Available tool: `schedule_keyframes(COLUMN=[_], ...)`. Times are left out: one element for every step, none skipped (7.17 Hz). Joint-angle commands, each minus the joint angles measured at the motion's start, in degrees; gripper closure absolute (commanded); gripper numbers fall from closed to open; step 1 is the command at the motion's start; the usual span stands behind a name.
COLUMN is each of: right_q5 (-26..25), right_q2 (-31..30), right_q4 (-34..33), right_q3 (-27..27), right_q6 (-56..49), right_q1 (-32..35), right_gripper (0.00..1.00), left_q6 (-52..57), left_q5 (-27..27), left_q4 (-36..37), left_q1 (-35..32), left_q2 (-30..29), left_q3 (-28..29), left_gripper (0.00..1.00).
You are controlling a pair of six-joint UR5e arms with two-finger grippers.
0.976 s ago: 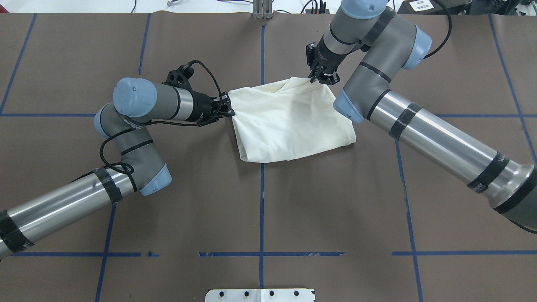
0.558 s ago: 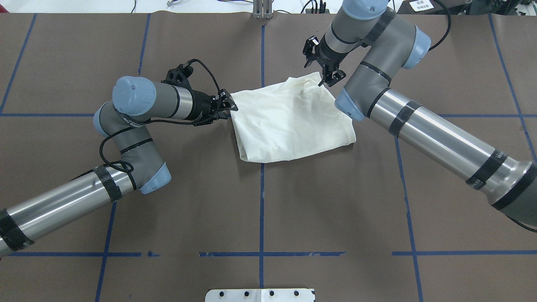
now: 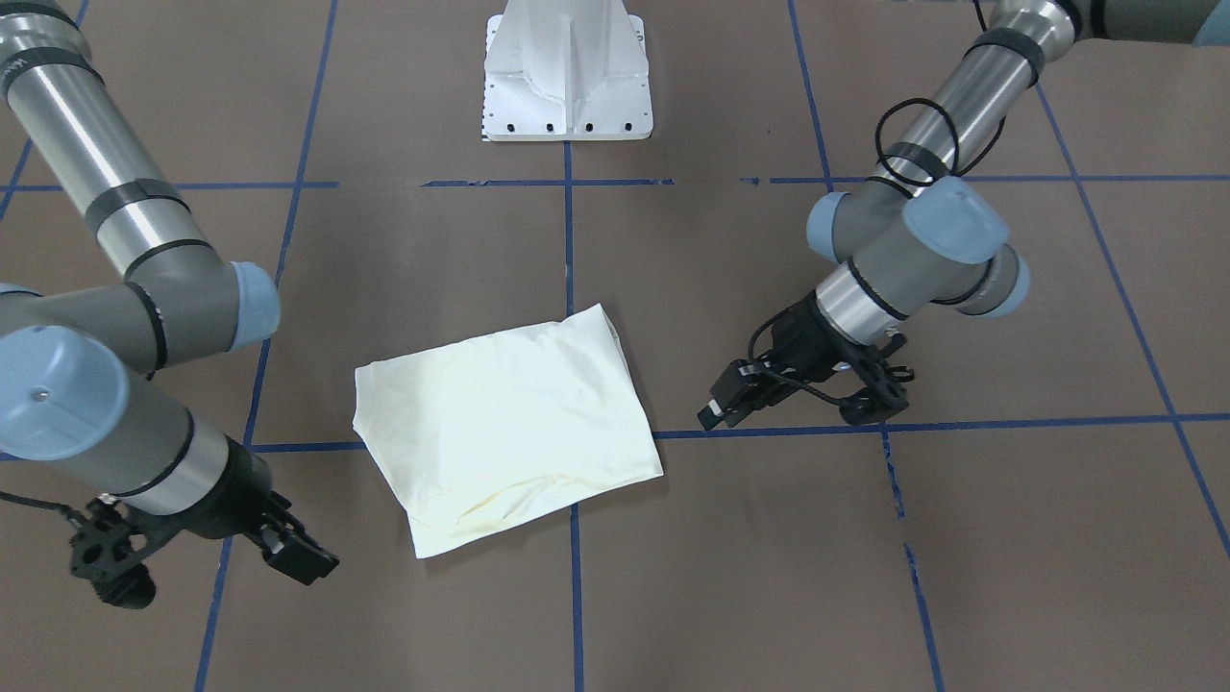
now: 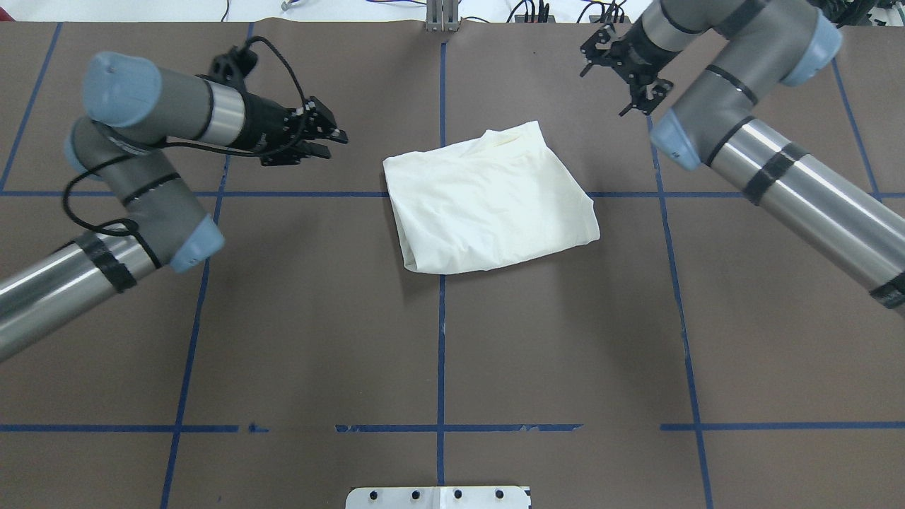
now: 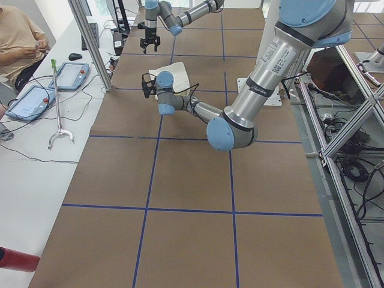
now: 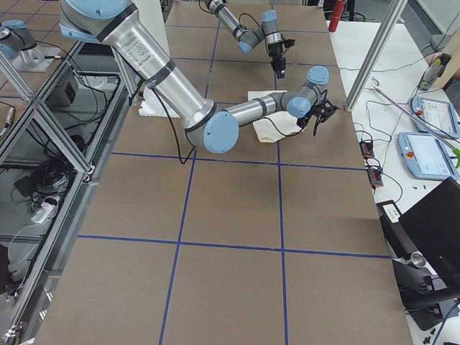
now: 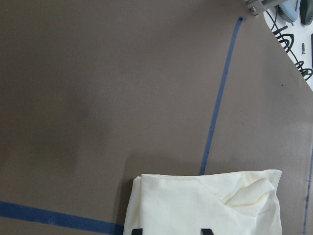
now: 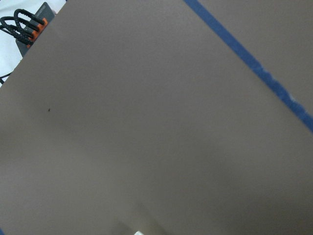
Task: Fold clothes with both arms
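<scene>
Nearest the robot: white pedestal base (image 4: 438, 497), then brown table (image 4: 297, 332) marked off by blue tape lines (image 4: 441, 367).

Mid-table: T-shirt (image 4: 491, 201), cream, lying flat over the crossing of two tape lines, mostly to the robot's right of the centre line. Folded down to a compact, roughly four-sided packet, plain side up. No print or lettering showing, sleeves tucked out of sight. Sits a little skewed to the grid. Near-left corner rounded and thick with layers. Small loose ridge of cloth along the far edge.

Just beyond, on the robot's left: left gripper (image 4: 331, 141), well apart from the shirt, fingers spread and gripping nothing. Its wrist view looks onto the shirt's edge, with both fingertips apart and nothing between them.

Farther off, close to the far table edge on the right: right gripper (image 4: 609, 83), also well apart from the cloth, fingers parted and empty. Its wrist view takes in mostly table surface and a tape line.

Judgement: folding looks all but finished, with the shirt reduced to one packet and neither gripper touching it. Left, if anything: squaring the skew or flattening the far-edge ridge. Cannot tell whether a further fold is intended.
</scene>
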Motion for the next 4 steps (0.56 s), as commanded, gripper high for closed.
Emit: schedule_keyframes(right_q5=[4.6, 5.5, 5.6, 6.6], right_q2=[-10.0, -14.3, -17.7, -21.0], right_q4=[-0.2, -0.2, -0.3, -0.4], right_q3=[4.4, 5.4, 5.6, 5.5], right_q6=[-20.7, -31.1, -39.8, -49.6], right_q1=[8.1, 11.2, 14.2, 18.0], right_gripper=[0.0, 0.0, 0.0, 0.0], left_q6=[23.8, 35.6, 44.1, 55.0], left_q5=[-8.1, -9.0, -10.5, -11.9], left_q4=[0.0, 0.2, 0.4, 1.9], left_q1=[-9.9, -13.8, -17.9, -23.4], left_q2=[10.3, 14.7, 17.8, 20.6], left_q3=[-2.8, -2.7, -2.7, -2.1], left_gripper=[0.5, 0.5, 0.5, 0.5])
